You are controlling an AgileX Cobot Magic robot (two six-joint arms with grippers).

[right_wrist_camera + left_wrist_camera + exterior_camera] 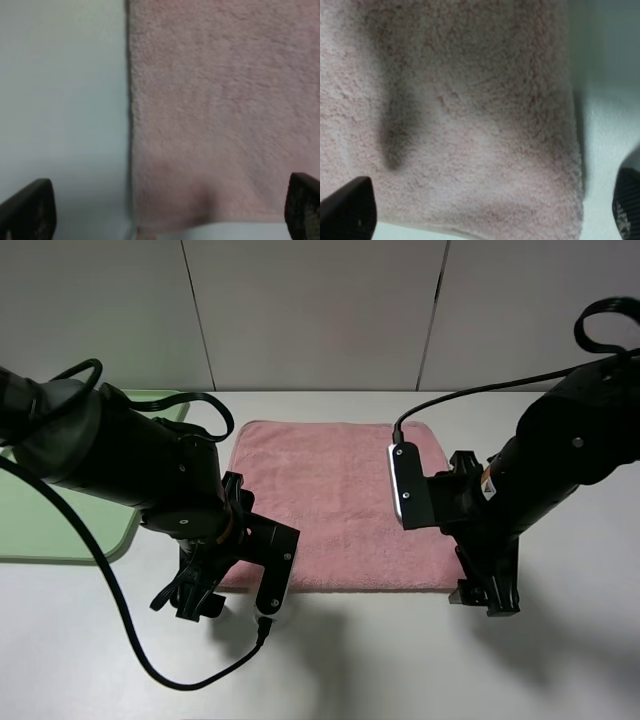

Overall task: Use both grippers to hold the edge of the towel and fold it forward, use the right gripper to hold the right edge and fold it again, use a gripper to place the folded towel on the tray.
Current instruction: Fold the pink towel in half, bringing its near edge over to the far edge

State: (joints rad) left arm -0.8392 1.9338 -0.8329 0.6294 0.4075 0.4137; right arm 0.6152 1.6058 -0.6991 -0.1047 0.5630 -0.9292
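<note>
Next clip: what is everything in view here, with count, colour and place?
towel: one, pink, spread flat mid-table
tray: one, pale green, left side of the table, partly behind the left arm
table: one, white, under everything
wall: grey panels, behind the table
cables: at least two, black, trailing from the arms
left hand: one, black, open, at the towel's near left corner
right hand: one, black, open, at the towel's near right corner
</note>
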